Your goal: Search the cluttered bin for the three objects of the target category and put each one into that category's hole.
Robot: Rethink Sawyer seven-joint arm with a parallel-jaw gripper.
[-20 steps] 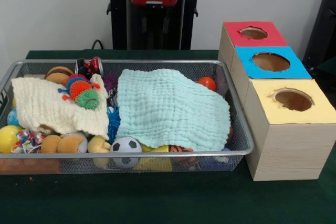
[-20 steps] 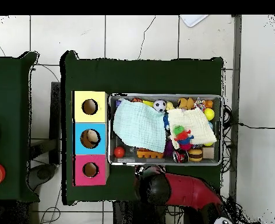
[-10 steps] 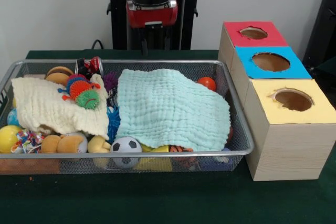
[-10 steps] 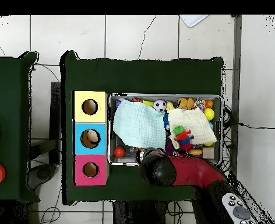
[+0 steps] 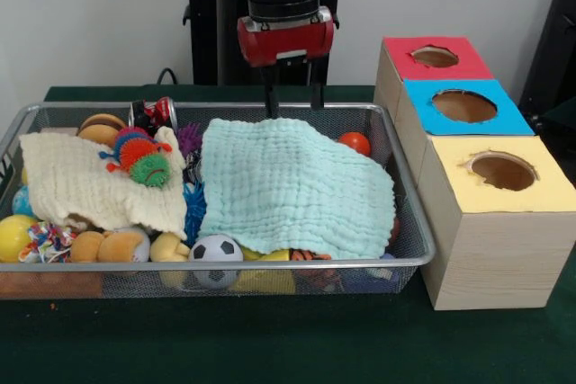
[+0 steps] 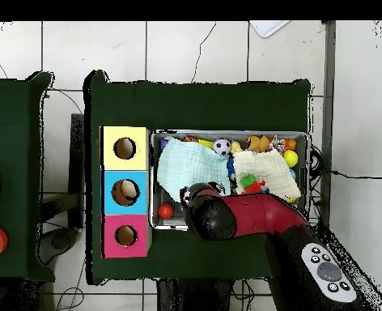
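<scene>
My end effector hung with its fingers spread and empty over the far edge of the mint cloth, which lay across the right half of the wire bin; to search well, I judged I should pinch that cloth near its edge and lift it clear rather than dig through it. The bin held a cream cloth, a soccer ball, an orange ball and other toys, the target objects unidentified, while the three-holed box stood just right.
</scene>
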